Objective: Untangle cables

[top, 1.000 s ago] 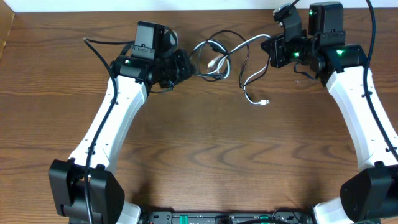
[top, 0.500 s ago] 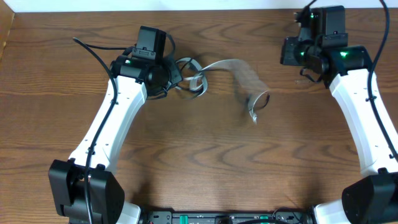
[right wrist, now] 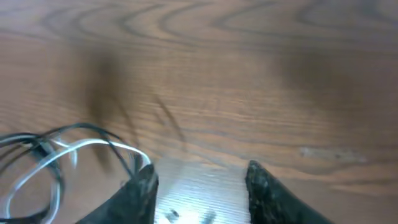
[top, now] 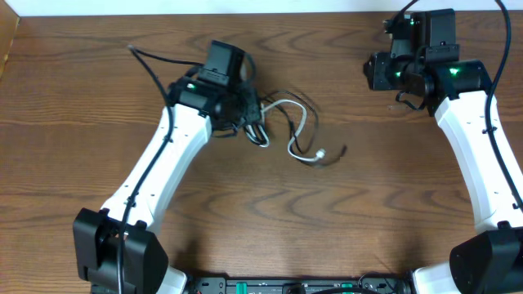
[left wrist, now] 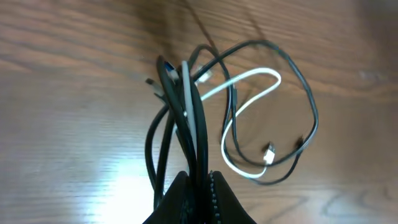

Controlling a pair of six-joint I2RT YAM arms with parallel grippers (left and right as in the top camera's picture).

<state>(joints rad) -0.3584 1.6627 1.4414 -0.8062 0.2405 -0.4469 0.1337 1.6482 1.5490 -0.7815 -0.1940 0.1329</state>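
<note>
Wrist-only: cables (left wrist: 188, 124) in left gripper (left wrist: 201, 179)

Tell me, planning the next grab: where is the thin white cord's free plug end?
Overhead, the white plug hangs above the wooden table near centre, right of the left gripper, beside the black cord.

Right wrist view blurred; cables (right wrist: 93, 144) cut off by left edge.
</note>
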